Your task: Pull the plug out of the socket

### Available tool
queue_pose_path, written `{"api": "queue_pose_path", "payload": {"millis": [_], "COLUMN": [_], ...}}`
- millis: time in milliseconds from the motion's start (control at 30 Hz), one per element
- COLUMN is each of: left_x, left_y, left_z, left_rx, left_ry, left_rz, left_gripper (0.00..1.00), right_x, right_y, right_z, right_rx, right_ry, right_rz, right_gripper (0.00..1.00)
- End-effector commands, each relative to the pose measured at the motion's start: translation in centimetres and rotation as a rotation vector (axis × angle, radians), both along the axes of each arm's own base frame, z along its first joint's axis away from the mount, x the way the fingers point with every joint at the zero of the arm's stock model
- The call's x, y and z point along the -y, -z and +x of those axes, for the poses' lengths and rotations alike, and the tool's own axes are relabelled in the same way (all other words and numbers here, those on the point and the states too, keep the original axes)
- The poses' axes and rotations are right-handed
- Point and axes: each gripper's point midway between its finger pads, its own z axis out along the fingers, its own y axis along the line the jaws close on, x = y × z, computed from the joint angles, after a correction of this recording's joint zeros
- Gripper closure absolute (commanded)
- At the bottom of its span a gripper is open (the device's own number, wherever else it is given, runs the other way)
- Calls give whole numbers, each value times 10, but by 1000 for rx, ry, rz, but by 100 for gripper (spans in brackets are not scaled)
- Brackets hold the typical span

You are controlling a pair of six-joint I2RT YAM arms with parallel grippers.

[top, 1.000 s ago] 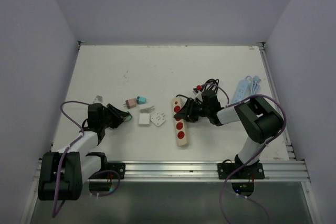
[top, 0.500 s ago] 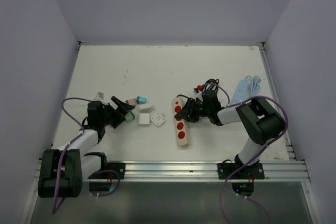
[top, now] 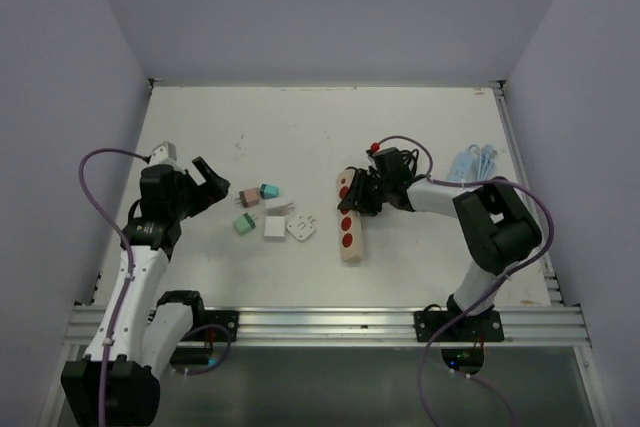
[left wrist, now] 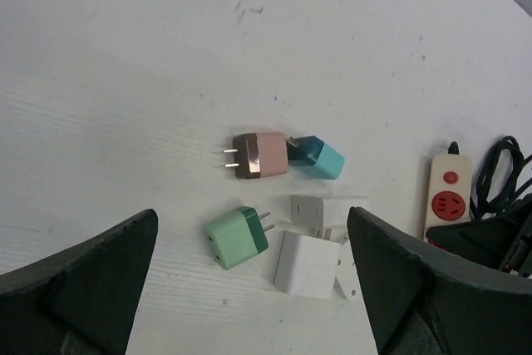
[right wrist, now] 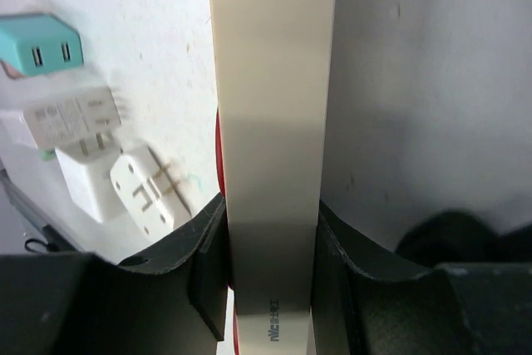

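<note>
Green plug [left wrist: 237,237] lying free near spread left end effector [top: 208,183], right end effector [top: 361,197] clamping cream socket strip [top: 349,235]

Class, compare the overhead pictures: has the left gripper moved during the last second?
Yes. The open left gripper has drawn back leftward, away from the white square plug, leaving the green plug beside it.

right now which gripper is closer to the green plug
Left. The left gripper hangs open to the left of the green plug, apart from it; the right gripper is farther off, past the white plugs, shut on the power strip.
</note>
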Motion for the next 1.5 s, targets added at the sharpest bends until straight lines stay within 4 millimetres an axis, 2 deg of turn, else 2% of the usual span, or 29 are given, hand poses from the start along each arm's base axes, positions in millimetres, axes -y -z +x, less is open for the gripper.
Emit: {"api": "queue_pose_path", "payload": {"millis": [0,33,100,133,200,233,300,333,367,467,500,567,600,633,733,767,833,867,900,933,967,1067,1100,1167,1233,1267,1300,1333,1467], "left_x": [-33,-34,-29,-28,-28,-28,-27,-28,-28,-22,-20,-17,-16,-16,-13,-15,-20,-25,-28,-29,-34,-45,-48,-51,-52,-52,-53,-54,-62], "left_y": [-24,-27,-35,-36,-40,-41,-44,-45,-46,-58,-67,-77,-89,-93,-115,-122,-142,-150,-166,-174,-191,-216,-220,-237,-246,-260,-265,-275,-293], "left_z": [-18,-22,-29,-32,-38,-40,-46,-49,-50,-52,-52,-54,-54,-56,-62,-64,-70,-73,-77,-82,-87,-96,-98,-101,-103,-107,-109,-110,-115], "left_rx": [8,13,42,47,58,63,67,68,73,98,117,133,158,160,200,211,246,264,302,324,363,414,422,460,465,497,504,523,535], "left_ry": [-59,-65,-49,-43,-41,-38,-30,-30,-27,5,17,35,38,41,62,52,33,8,-8,-3,-34,-77,-86,-100,-109,-117,-124,-134,-174], "left_rz": [194,196,180,175,178,183,189,195,203,213,212,217,220,221,231,243,271,293,303,319,334,372,386,399,394,387,379,375,390], "left_gripper": [0,1,0,1,1,0,0,0,1,0,0,1,0,0,0,0,1,0,0,1,1,1,1,0,1,1,0,0,0], "right_x": [43,36,38,35,39,38,43,45,47,52,54,60,64,67,83,88,101,107,115,121,127,154,168,181,198,203,210,214,235], "right_y": [48,40,43,38,39,35,30,27,23,1,-6,-27,-34,-53,-80,-99,-118,-140,-148,-163,-181,-211,-230,-249,-279,-291,-310,-321,-366], "right_z": [-3,12,21,30,36,41,45,47,49,52,51,54,51,54,53,53,50,48,44,44,39,27,17,5,-15,-23,-37,-45,-86], "right_rx": [-120,-91,-101,-85,-97,-87,-86,-75,-70,-22,-20,28,31,79,127,167,209,262,277,312,354,405,437,472,540,568,628,664,825], "right_ry": [41,43,51,54,61,62,70,69,72,77,79,91,94,104,131,144,163,185,201,219,242,317,361,390,439,452,479,486,541], "right_rz": [-266,-255,-263,-258,-263,-259,-259,-264,-271,-288,-299,-320,-334,-334,-397,-403,-452,-449,-480,-488,-488,-561,-590,-613,-612,-605,-572,-565,-503], "right_gripper": [100,100,100,94,84,73,58,45,40,25,20,17,16,14,11,11,7,6,3,2,1,1,1,1,1,1,1,1,1]}}
